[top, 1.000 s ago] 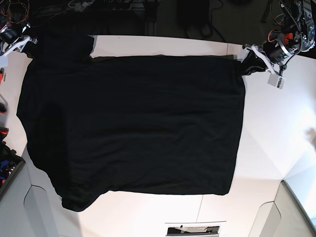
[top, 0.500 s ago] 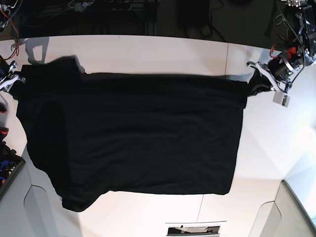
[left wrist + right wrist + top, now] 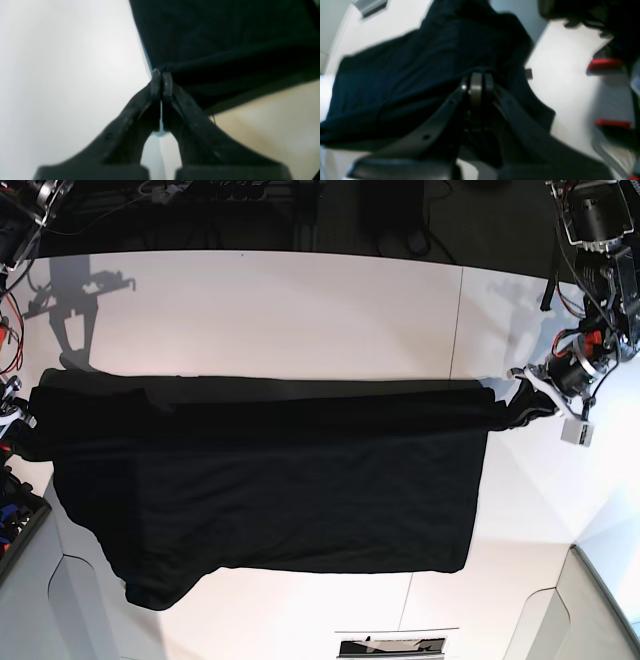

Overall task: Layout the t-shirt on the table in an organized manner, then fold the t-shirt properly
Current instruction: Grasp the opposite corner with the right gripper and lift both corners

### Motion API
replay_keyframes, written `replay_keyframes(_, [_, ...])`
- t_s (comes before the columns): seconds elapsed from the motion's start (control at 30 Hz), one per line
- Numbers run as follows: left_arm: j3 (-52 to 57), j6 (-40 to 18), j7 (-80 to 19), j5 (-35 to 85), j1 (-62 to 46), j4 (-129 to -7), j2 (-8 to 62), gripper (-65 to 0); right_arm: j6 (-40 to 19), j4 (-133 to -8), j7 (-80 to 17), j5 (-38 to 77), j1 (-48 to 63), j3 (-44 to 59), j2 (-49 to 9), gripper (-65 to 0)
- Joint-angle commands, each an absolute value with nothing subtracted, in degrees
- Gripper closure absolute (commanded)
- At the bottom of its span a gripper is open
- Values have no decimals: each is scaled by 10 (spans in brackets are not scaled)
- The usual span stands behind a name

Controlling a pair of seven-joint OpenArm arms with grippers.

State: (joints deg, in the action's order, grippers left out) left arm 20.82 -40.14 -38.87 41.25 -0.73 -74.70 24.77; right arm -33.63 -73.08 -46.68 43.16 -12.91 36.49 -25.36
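While the black t-shirt (image 3: 270, 480) lay spread on the white table (image 3: 300, 290) | soft, limp, light cloth, best held at edge corners | left gripper (image 3: 161, 83) clamped its corner | right gripper (image 3: 477, 85) clamped the opposite corner

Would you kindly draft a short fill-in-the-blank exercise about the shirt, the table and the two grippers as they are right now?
1. The t-shirt is ____ in color.
2. It lies on a ____ table.
3. The left gripper has its fingers ____ on the shirt's edge.
4. The right gripper pinches the ____.

Missing words: black; white; shut; t-shirt
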Motion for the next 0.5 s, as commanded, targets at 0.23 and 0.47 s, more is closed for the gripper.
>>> replay_keyframes(0.23, [190,-400,-374,402,60,-706,259,0,-333,-647,-400,389,-205,306,-269,0])
replay_keyframes(0.47, [111,-400,-345,370,89,-665,258,-64,-332,-623,-356,347,-225,230,-266,0])
